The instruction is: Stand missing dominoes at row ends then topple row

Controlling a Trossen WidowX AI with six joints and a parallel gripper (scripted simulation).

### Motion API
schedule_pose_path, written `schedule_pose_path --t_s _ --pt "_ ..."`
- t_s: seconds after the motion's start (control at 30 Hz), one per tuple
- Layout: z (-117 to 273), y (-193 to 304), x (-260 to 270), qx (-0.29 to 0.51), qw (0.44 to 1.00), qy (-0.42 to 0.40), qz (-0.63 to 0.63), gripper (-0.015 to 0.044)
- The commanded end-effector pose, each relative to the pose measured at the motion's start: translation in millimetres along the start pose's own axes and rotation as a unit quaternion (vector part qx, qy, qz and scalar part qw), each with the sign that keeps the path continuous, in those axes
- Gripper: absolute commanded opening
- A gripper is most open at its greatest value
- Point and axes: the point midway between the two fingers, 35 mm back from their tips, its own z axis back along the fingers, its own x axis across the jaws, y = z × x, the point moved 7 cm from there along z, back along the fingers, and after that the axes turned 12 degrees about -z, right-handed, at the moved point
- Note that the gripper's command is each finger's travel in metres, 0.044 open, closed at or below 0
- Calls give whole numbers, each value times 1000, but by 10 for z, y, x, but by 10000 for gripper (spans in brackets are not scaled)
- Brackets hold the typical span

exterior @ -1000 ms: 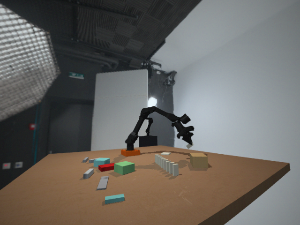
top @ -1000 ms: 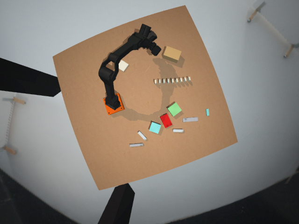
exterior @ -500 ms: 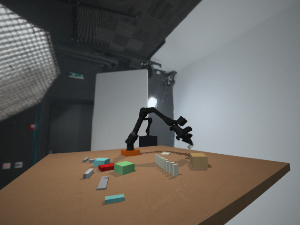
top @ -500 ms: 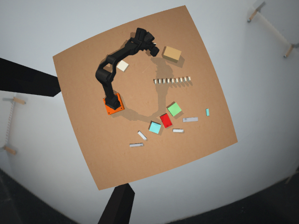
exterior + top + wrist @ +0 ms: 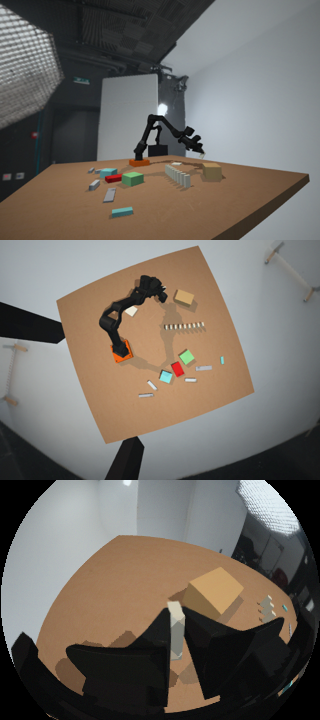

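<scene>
Pinched in the jaws, thin cream domino (image 5: 202, 155) (image 5: 176, 630), tilted above the worktop (image 5: 124, 407) (image 5: 232, 196) (image 5: 115, 595). Turn upright well apart from the row of upright cream dominoes (image 5: 184, 326) (image 5: 187, 181) (image 5: 268, 615), then lower squarely at matching spacing and release softly.
</scene>
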Motion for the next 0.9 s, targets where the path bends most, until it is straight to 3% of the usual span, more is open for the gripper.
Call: schedule_pose_path --t_s 0.0,0.87 --pt "69 30 -18 -26 1000 -2 -2 30" --pt "577 339 -247 -174 984 -15 -39 30"
